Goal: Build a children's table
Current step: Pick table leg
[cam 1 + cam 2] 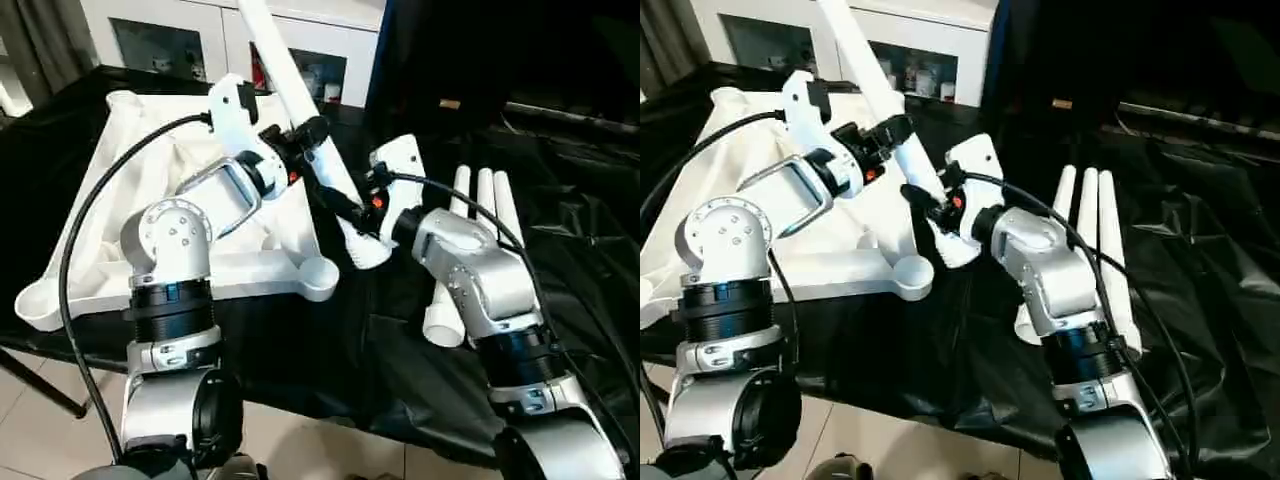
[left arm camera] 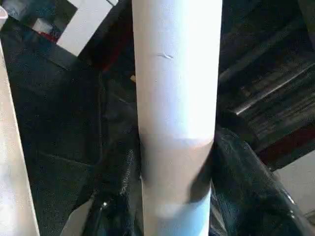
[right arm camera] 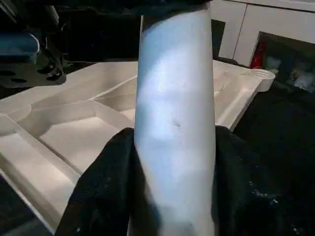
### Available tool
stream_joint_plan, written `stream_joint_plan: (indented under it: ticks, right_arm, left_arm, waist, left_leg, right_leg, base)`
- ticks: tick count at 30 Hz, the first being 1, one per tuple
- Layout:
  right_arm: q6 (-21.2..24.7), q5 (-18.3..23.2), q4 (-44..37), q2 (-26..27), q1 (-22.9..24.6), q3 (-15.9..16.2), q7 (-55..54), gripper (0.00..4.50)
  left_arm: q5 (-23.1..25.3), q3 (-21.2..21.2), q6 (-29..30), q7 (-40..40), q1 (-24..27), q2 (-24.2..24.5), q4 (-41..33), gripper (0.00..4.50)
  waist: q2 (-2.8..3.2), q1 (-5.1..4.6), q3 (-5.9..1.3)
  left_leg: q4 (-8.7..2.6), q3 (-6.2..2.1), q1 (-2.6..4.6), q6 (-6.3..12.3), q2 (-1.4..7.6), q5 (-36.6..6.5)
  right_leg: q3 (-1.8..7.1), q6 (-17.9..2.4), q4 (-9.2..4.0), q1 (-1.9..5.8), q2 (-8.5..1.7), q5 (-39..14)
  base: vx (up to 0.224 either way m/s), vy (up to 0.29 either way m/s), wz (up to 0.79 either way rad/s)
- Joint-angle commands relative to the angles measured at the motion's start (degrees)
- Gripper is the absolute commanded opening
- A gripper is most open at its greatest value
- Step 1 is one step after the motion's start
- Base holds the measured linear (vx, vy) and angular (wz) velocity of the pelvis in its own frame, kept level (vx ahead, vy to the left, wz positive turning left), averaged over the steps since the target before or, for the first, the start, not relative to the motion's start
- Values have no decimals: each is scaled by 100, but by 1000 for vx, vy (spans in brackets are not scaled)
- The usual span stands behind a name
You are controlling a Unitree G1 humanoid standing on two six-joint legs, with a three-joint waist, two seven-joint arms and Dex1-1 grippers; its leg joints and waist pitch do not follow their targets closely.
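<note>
— Four legs to fit, and how do you stand?

— Upside down on the black sheet [image 1: 420,350] lies the table top [image 1: 110,230], ribs up, its near corner socket [image 1: 322,272] empty and just beside my hands; three legs [image 1: 480,230] wait side by side on the sheet to my right; the fourth leg [image 1: 290,80] slants up across the cabinet [image 1: 200,40] behind, and I hold it in both hands.

— Both clamped?

— My right gripper [image 1: 345,205] is clenched on the thick lower part, a black finger [image 3: 106,182] on either side of the shaft; my left gripper [image 1: 305,135] sits higher on the same leg, and from my left wrist the shaft runs between dark fingers [image 2: 118,191], so I judge it grasping too.

— And the next move?

— I reckon the butt end must come over that near socket; I'd bring the leg upright first, keep both grips firm so it can't twist, then press straight down; pushed in at an angle, it could jam or shove the top away.
</note>
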Motion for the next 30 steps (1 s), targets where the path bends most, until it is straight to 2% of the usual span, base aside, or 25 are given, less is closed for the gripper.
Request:
stream_joint_plan:
  ticks: [1, 4, 8, 9, 11, 12, 15, 17, 18, 21, 24, 26, 27, 29, 30]
  right_arm:
    - [-137, -42, -56, 2, -57, 161, 155, 185]
    - [-151, -20, -65, -2, -43, 182, 184, 185]
    - [-89, 170, -70, 53, -50, 55, 243, 185]
    - [-66, 275, -83, 56, -57, -13, 336, 185]
    - [33, 568, -155, 22, -43, -154, 640, 185]
    - [181, 904, -285, -53, 2, -279, 998, 185]
    - [502, 1441, -533, -199, 103, -429, 1552, 184]
    - [702, 1697, -640, -294, 158, -488, 1825, 184]
    - [837, 1874, -712, -368, 201, -523, 2031, 184]
    - [1039, 2128, -781, -461, 253, -573, 2284, 184]
    - [1174, 2345, -743, -575, 285, -637, 2538, 184]
    - [1295, 2507, -740, -614, 292, -698, 2636, 184]
    - [1474, 2675, -770, -670, 313, -747, 2729, 184]
    - [1566, 2745, -795, -708, 325, -754, 2763, 184]
    - [1631, 2778, -837, -752, 342, -734, 2801, 184]
  left_arm:
    - [-68, -129, 89, -13, 37, -104, -49, 186]
    - [-65, -189, 58, -63, 68, -90, -81, 185]
    - [90, -661, -94, -563, 238, 186, -302, 185]
    - [-32, -747, -47, -856, 285, 252, -389, 241]
    - [-197, -839, 35, -1260, 355, 406, -527, 255]
    - [-267, -860, 62, -1502, 386, 558, -574, 255]
    - [-199, -961, -18, -1852, 434, 858, -535, 278]
    - [-119, -1062, -76, -2032, 465, 1056, -472, 290]
    - [-145, -1086, -71, -2177, 474, 1173, -408, 301]
    - [-316, -963, -36, -2423, 432, 1242, -313, 322]
    - [-941, -412, 149, -2620, 239, 1132, -198, 332]
    - [-1217, -241, 223, -2748, 182, 1097, -202, 332]
    - [-1557, -141, 349, -2958, 182, 1073, -320, 332]
    - [-1711, -147, 393, -3076, 200, 1089, -380, 332]
    - [-1780, -244, 370, -3269, 265, 1143, -499, 332]
  waist:
    - [-5, -1, -470]
    - [-8, -1, -472]
    - [-7, -1, -474]
    - [-6, -1, -473]
    - [11, 3, -473]
    - [8, -1, -469]
    - [30, 20, -465]
    - [27, 30, -464]
    - [14, 31, -453]
    - [22, 31, -449]
    - [34, 27, -459]
    - [19, 25, -460]
    - [23, 32, -461]
    - [22, 43, -458]
    - [50, 46, -454]
  left_leg:
    - [-466, -153, 112, 12, 384, -715]
    - [-462, -153, 113, 37, 385, -676]
    - [-473, -159, 104, 63, 399, -689]
    - [-467, -150, 107, 57, 389, -666]
    - [-468, -153, 123, 63, 401, -713]
    - [-466, -144, 134, 73, 397, -741]
    - [-465, -149, 147, 146, 406, -732]
    - [-478, -156, 141, 137, 408, -744]
    - [-490, -152, 146, 38, 410, -855]
    - [-493, -153, 140, -53, 405, -902]
    - [-477, -148, 140, -113, 385, -943]
    - [-480, -158, 124, -121, 388, -941]
    - [-468, -151, 143, -86, 383, -934]
    - [-474, -154, 140, -84, 394, -908]
    - [-482, -160, 149, -90, 401, -927]
  right_leg:
    - [301, -1042, -388, 336, -407, -794]
    - [299, -1065, -380, 340, -407, -736]
    - [303, -1060, -378, 345, -419, -803]
    - [300, -1055, -380, 334, -409, -788]
    - [303, -1082, -362, 338, -417, -782]
    - [303, -1096, -370, 334, -410, -778]
    - [303, -1155, -361, 324, -399, -701]
    - [298, -1164, -361, 336, -403, -723]
    - [302, -1143, -377, 338, -417, -920]
    - [304, -1148, -387, 339, -432, -1065]
    - [298, -1195, -390, 350, -433, -1108]
    - [292, -1230, -386, 361, -438, -1090]
    - [295, -1279, -386, 355, -442, -1102]
    - [292, -1270, -386, 349, -433, -1104]
    - [292, -1273, -383, 341, -431, -1118]
  base:
    - [0, 0, 0]
    - [0, 0, 0]
    - [0, 0, 0]
    - [0, 0, 0]
    - [0, 0, 0]
    - [0, 0, 0]
    - [0, 0, 0]
    - [0, 0, 0]
    - [0, 0, 0]
    - [0, 0, 0]
    - [0, 0, 0]
    - [0, 0, 0]
    - [0, 0, 0]
    - [0, 0, 0]
    - [0, 0, 0]
